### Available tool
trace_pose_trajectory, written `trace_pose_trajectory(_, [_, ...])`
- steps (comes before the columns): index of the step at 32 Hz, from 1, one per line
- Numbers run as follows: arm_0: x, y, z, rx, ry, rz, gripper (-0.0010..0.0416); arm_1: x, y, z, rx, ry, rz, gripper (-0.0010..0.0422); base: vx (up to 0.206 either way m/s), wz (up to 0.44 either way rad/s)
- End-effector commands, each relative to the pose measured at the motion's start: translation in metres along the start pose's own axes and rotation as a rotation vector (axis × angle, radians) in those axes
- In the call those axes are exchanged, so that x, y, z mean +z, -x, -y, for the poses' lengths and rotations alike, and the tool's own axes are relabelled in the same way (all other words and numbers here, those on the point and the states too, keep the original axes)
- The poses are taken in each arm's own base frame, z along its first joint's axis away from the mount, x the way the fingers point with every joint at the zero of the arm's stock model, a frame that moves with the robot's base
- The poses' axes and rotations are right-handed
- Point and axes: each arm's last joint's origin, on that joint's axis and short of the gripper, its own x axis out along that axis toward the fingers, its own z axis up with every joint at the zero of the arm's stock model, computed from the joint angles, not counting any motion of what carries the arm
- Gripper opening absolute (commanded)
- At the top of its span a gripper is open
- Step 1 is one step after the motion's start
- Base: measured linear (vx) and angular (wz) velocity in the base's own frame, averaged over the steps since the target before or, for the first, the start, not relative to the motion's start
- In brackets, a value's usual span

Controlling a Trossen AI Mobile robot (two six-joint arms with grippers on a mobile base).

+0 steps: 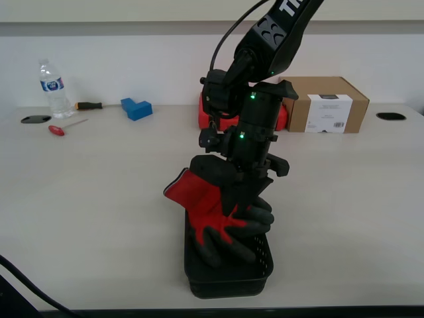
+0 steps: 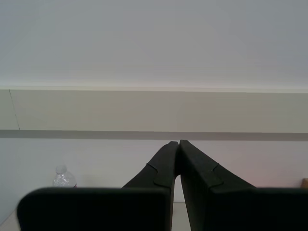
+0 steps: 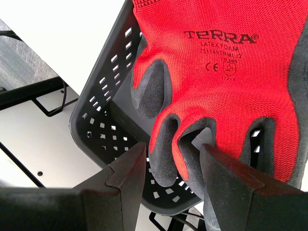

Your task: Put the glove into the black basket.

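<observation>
The red glove [image 1: 211, 199] with dark grey fingertips lies over the black basket [image 1: 228, 281] near the table's front edge. Its fingers hang inside the basket and its cuff sticks out over the rim toward the exterior view's left. My first gripper [image 1: 248, 202] points down at it from above. In the first wrist view the gripper [image 3: 171, 161] is open, with a glove [image 3: 216, 86] finger lying between the jaws, above the basket's perforated wall [image 3: 103, 110]. My second gripper [image 2: 179, 143] is shut and empty, pointing at the wall; its arm is out of the exterior view.
A water bottle [image 1: 53, 89], two screwdrivers [image 1: 66, 126] and a blue block [image 1: 136, 108] lie at the back left. A red tool case [image 1: 204, 109] sits behind the arm, next to a cardboard box [image 1: 328, 104]. The table's front edge is just below the basket.
</observation>
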Motion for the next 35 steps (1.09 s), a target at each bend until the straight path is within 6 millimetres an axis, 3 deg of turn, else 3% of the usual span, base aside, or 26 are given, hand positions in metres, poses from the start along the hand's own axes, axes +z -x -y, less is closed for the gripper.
trace_pose_trajectory(1, [0.0, 0.003, -0.002, 0.011, 0.005, 0.007, 0.0156, 0.001, 0.0, 0.0, 0.0, 0.0, 0.005, 0.0, 0.0, 0.0])
trace_pose_trajectory(3, [0.001, 0.008, -0.004, 0.018, 0.012, 0.021, 0.0155, 0.001, 0.0, 0.0, 0.0, 0.0, 0.005, 0.0, 0.0, 0.0])
trace_pose_trajectory(4, [0.004, 0.03, -0.01, 0.02, 0.034, 0.094, 0.0156, 0.001, 0.0, 0.0, 0.0, 0.0, 0.005, 0.0, 0.0, 0.0])
trace_pose_trajectory(8, [0.006, 0.068, -0.019, -0.027, 0.073, 0.217, 0.0155, 0.001, 0.0, 0.0, 0.0, 0.0, 0.004, 0.0, 0.0, 0.0])
trace_pose_trajectory(9, [0.004, 0.091, -0.026, -0.033, 0.097, 0.283, 0.0155, 0.001, 0.0, 0.0, 0.001, 0.0, 0.005, 0.0, 0.0, 0.0])
trace_pose_trajectory(14, [-0.005, 0.136, -0.037, -0.118, 0.126, 0.419, 0.0155, 0.0, 0.0, 0.0, 0.001, 0.0, 0.001, 0.0, 0.0, 0.0])
trace_pose_trajectory(16, [-0.011, 0.158, -0.037, -0.19, 0.13, 0.489, 0.0156, 0.0, 0.0, 0.0, 0.0, 0.0, 0.002, 0.0, 0.0, 0.0])
trace_pose_trajectory(22, [-0.023, 0.198, -0.02, -0.216, 0.075, 0.601, 0.0156, 0.0, 0.0, 0.0, 0.001, 0.0, 0.001, 0.0, 0.0, 0.0])
trace_pose_trajectory(35, [-0.024, 0.201, -0.015, -0.219, 0.062, 0.611, 0.0154, 0.0, 0.0, 0.0, 0.0, 0.0, 0.001, 0.0, 0.0, 0.0])
